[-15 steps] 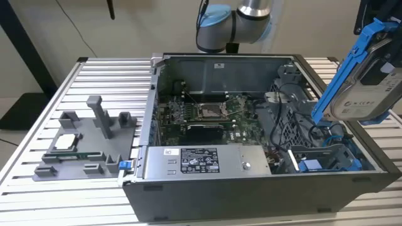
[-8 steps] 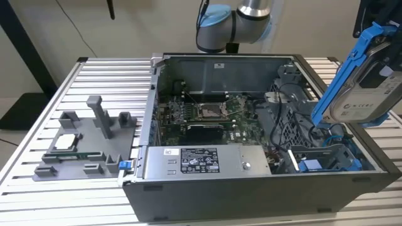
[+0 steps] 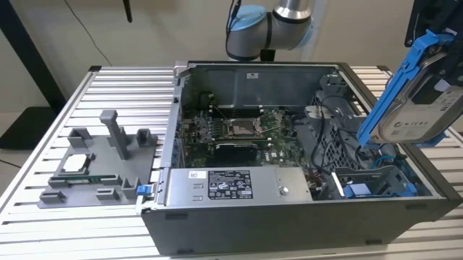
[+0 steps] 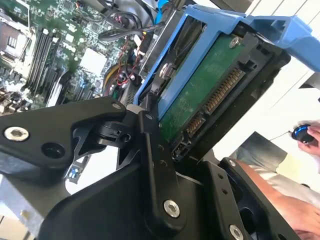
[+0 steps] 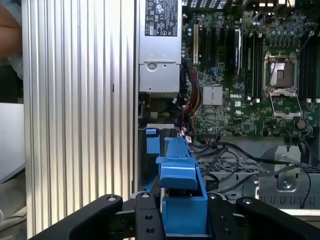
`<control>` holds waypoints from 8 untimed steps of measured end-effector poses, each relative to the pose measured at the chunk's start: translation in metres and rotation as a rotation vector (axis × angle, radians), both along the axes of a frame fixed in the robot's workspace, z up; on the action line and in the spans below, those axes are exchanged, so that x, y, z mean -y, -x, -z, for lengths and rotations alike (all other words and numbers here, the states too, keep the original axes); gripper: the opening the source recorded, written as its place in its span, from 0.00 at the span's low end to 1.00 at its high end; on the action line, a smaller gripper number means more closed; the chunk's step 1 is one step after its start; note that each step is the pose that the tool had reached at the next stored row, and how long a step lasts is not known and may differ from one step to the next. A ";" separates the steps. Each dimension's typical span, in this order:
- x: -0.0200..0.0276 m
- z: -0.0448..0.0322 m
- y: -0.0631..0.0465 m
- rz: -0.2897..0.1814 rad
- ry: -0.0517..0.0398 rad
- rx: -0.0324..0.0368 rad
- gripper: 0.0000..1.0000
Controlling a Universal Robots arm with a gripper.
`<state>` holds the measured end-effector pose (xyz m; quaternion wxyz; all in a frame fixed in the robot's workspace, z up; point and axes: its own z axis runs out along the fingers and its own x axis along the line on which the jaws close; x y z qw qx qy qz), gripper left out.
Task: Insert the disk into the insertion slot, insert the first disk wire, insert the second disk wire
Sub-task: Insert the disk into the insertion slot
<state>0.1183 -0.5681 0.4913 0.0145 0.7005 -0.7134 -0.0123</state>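
Note:
The disk (image 3: pixel 416 108), silver-grey with a white label in a bright blue carrier, hangs tilted above the open computer case's corner on the exterior view's right. My gripper (image 5: pixel 182 220) is shut on it, its black fingers (image 4: pixel 152 150) clamping the carrier's sides. The disk's green circuit board and connector (image 4: pixel 210 95) face the second wrist view. The insertion slot (image 3: pixel 369 181), a grey sheet-metal bay with blue fittings (image 5: pixel 152 142), lies below the disk inside the case. Black cables (image 5: pixel 225 157) and a blue one (image 3: pixel 378 158) run loose beside the bay.
The case also holds a motherboard (image 3: pixel 239 130), a silver labelled power-supply box (image 3: pixel 231 184) and a perforated cage (image 3: pixel 340 135). A grey fixture plate (image 3: pixel 101 162) lies on the slatted table. A person's hand (image 4: pixel 305 132) and arm (image 4: pixel 285 195) are beside the table.

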 end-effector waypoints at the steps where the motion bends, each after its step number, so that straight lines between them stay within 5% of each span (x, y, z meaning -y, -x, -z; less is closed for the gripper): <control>1: 0.0000 0.0001 0.000 0.000 -0.0001 0.0000 0.00; 8: 0.0000 0.0020 0.000 0.000 -0.0003 0.0000 0.00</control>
